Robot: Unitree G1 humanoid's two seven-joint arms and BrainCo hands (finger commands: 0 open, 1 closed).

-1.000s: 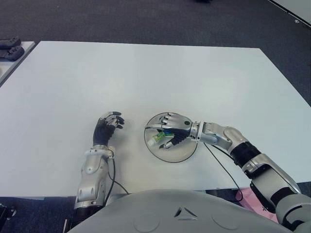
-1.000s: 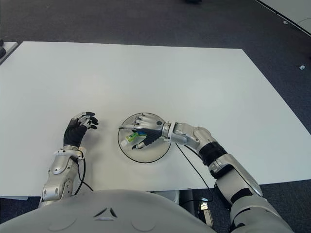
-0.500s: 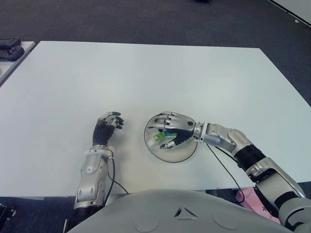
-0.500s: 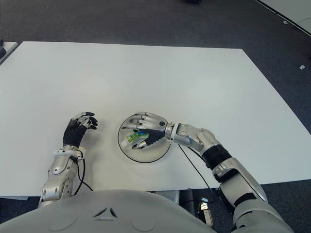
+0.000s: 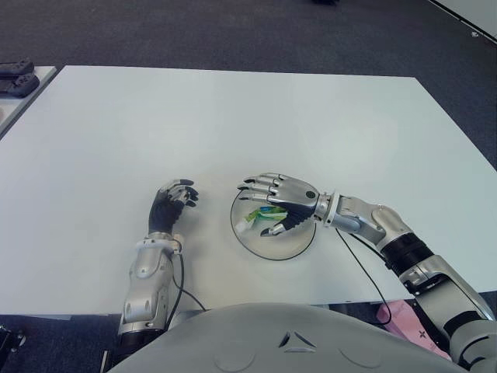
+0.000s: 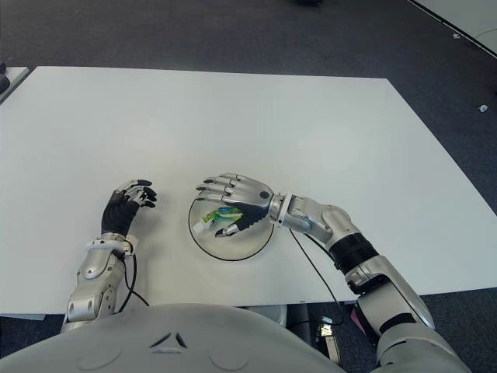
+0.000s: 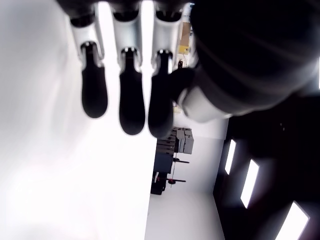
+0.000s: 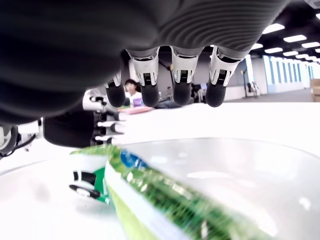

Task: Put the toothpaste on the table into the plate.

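The right hand's fingers [image 8: 181,85] are spread and released, holding nothing, arched over the green and white toothpaste tube [image 5: 258,217] that lies inside the round pale plate [image 5: 291,247], loose beneath the palm. That right hand [image 5: 279,203] hovers just above the tube, thumb low on the near side, so the risk I see is a fingertip or the thumb catching the tube's end as the hand draws away to the right, dragging it up the plate's right rim and out onto the white table [image 5: 233,116]. A brush against the rim could also slide the plate itself. The left hand [image 5: 172,203] shows to the left of the plate, fingers loosely curled and holding nothing; it is near enough that a stray reach could nudge the plate.
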